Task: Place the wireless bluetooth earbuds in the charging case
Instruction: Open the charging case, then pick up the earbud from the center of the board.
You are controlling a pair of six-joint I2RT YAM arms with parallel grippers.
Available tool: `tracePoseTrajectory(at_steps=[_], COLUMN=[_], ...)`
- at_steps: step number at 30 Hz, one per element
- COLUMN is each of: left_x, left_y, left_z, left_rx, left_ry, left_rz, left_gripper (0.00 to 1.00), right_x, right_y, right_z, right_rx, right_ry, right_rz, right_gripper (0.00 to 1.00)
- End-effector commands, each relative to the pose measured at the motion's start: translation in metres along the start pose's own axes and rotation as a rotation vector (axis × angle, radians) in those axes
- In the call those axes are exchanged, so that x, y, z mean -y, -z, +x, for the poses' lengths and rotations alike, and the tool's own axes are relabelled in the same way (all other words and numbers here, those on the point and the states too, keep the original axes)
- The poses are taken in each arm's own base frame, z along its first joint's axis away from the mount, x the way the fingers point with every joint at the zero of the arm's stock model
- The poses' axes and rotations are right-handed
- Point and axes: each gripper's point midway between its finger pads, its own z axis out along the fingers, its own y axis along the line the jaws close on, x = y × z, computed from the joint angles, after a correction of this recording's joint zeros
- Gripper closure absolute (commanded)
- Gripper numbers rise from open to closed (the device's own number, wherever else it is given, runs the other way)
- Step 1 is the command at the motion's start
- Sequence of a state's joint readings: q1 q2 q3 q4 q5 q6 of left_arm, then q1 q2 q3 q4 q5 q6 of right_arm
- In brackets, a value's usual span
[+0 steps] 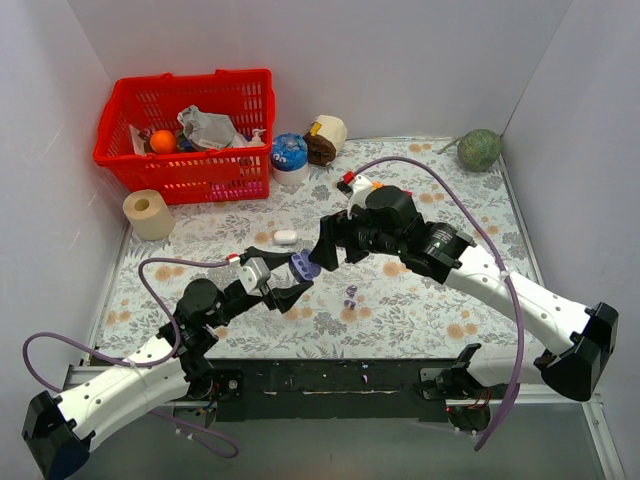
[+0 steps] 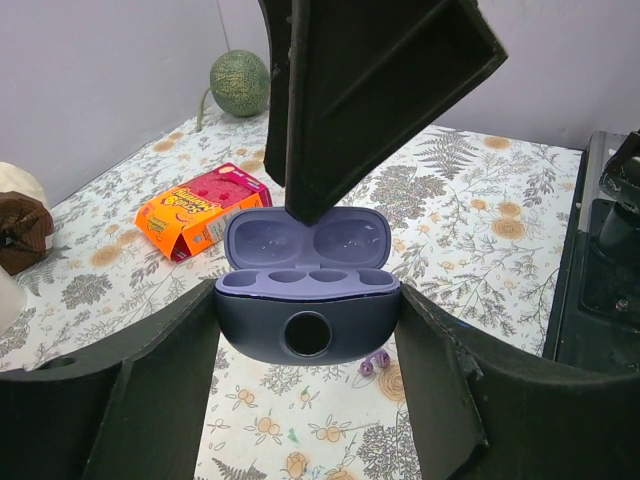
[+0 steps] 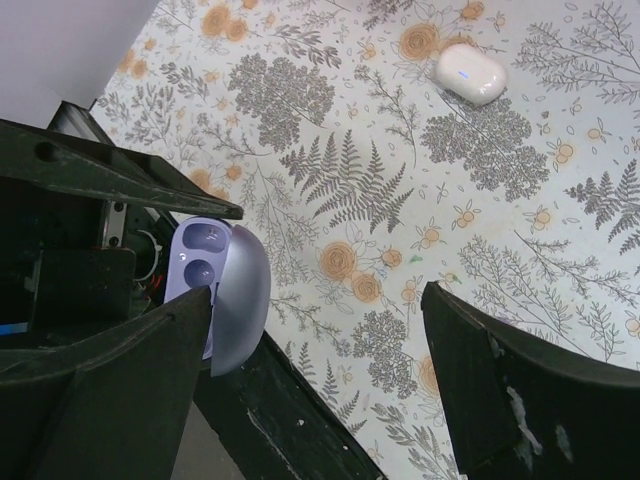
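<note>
The purple charging case (image 2: 306, 310) hangs above the table with its lid up and its sockets empty, and my left gripper (image 2: 308, 318) is shut on its two sides. From above, the case (image 1: 304, 266) sits between both arms. My right gripper (image 3: 318, 300) is open, with one finger (image 2: 330, 120) resting against the raised lid and the case (image 3: 215, 295) beside that finger. Two purple earbuds (image 2: 375, 362) lie on the floral cloth just past the case, also visible from above (image 1: 350, 295). White earbuds are out of view.
A closed white case (image 3: 470, 72) lies on the cloth (image 1: 286, 237). A red basket (image 1: 185, 135) stands at the back left with a tape roll (image 1: 150, 213) beside it. An orange candy box (image 2: 195, 215) and a green ball (image 1: 480, 148) lie further back.
</note>
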State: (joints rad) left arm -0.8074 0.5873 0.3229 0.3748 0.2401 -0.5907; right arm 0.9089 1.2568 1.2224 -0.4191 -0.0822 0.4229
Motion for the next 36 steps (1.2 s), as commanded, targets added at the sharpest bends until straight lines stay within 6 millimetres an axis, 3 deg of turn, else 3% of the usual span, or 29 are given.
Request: tracePoseTrajectory(at_steps=[1,6,9,17,23,26,29,30,32,33,36], left_x=[-0.004,-0.005,-0.007,-0.008,-0.008,-0.008,-0.007,-0.007,-0.008,-0.009,-0.013], left_y=[-0.004,-0.007,-0.010,-0.015,-0.015,-0.014,-0.013,-0.013,-0.014,-0.014,-0.017], left_z=[-0.026,-0.021,-0.019,-0.022,-0.023,-0.021,-0.019,-0.018,-0.017,-0.015,-0.009], left_rx=[0.059,0.035,0.023,0.016,0.021,0.017,0.014,0.011,0.007,-0.001,-0.033], left_ry=[-0.024,-0.009,-0.003,-0.014,-0.015,-0.014,-0.011,-0.001,0.009,0.017,0.051], left_rz=[-0.014,-0.017,-0.027,-0.021,-0.022,-0.022,-0.019,-0.022,-0.028,-0.037,-0.059], left_gripper=[1.00,1.00,1.00,1.00,1.00,1.00,1.00,0.98,0.87,0.74,0.56], right_x=[-0.020,-0.028,-0.028,-0.021,-0.018,-0.017,-0.016,-0.017,-0.018,-0.018,-0.020], right_y=[0.018,0.013,0.007,-0.004,-0.009,-0.008,-0.006,-0.004,0.000,0.003,0.016], right_z=[-0.029,-0.034,-0.029,-0.018,-0.013,-0.014,-0.016,-0.019,-0.023,-0.026,-0.040], right_rx=[0.110,0.092,0.053,-0.007,-0.024,-0.013,-0.006,0.002,0.013,0.020,0.059], right_ry=[0.030,0.060,0.064,0.060,0.060,0.066,0.076,0.091,0.112,0.136,0.200], right_rz=[-0.080,-0.114,-0.119,-0.095,-0.092,-0.085,-0.079,-0.080,-0.079,-0.078,-0.064], right_gripper=[0.09,0.33,0.43,0.48,0.57,0.70,0.93,0.99,0.99,0.99,0.99])
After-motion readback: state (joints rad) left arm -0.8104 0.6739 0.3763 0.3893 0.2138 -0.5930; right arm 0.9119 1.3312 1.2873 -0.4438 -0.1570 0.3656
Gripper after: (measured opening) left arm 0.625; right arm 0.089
